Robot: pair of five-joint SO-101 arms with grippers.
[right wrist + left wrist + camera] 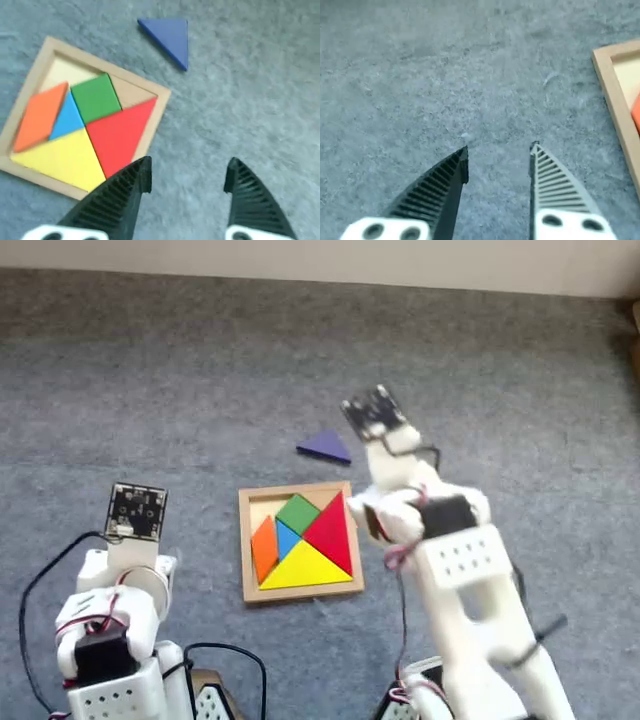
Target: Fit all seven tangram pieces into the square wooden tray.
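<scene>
The square wooden tray [246, 550] lies on grey carpet between the two arms. In it lie a green square [95, 97], a red triangle [122, 132], a yellow triangle [60, 157], a small blue triangle [67, 117], a small tan triangle and an orange parallelogram [40, 117]. One corner shows a pale cream patch [67, 70], and I cannot tell whether it is a piece. A dark blue triangle [325, 446] lies on the carpet just beyond the tray. My right gripper [189, 175] hangs open and empty over the carpet beside the tray's red side. My left gripper [500, 150] is open over bare carpet, apart from the tray's edge [610, 80].
A small tan triangle shows in the tray beside the green square. Grey carpet [200, 370] runs all around, up to a pale wall at the back. Cables trail from both arm bases near the front.
</scene>
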